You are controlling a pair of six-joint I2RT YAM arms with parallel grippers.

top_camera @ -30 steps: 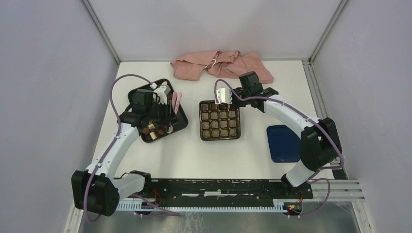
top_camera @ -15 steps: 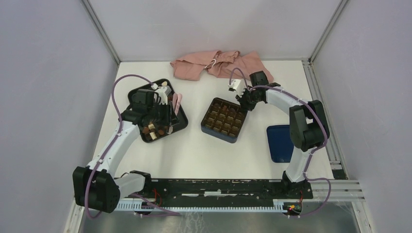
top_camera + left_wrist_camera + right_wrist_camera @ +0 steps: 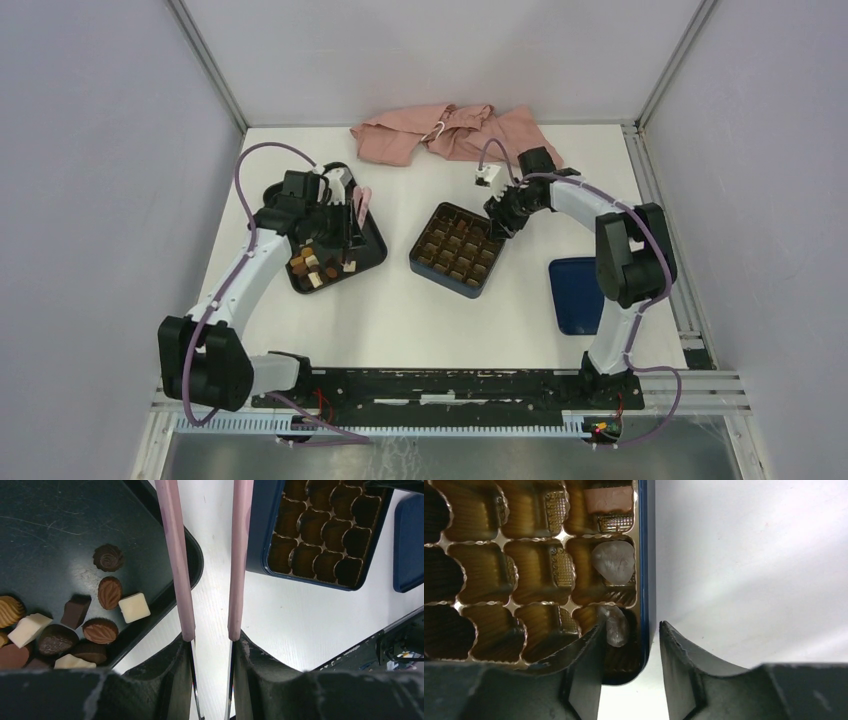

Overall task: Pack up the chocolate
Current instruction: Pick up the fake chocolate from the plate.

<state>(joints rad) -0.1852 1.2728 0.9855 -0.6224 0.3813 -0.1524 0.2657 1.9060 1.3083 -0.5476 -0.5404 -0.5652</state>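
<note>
Blue box [image 3: 646, 575] wall between right fingers [image 3: 584, 665], far cells cropped.

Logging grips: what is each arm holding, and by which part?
The right gripper straddles a corner wall of the blue box, jaws off it; the left gripper holds pink tongs by their arms.

White table [image 3: 380, 310], pale lilac walls [image 3: 90, 200], metal corner posts [image 3: 205, 62], prob. even overhead light

White tabletop [image 3: 400, 310] has a black rimmed tray [image 3: 372, 250], dark blue square box [image 3: 440, 272], flat blue lid [image 3: 578, 295], plus crumpled pink cloth [image 3: 400, 140] at the back.
</note>
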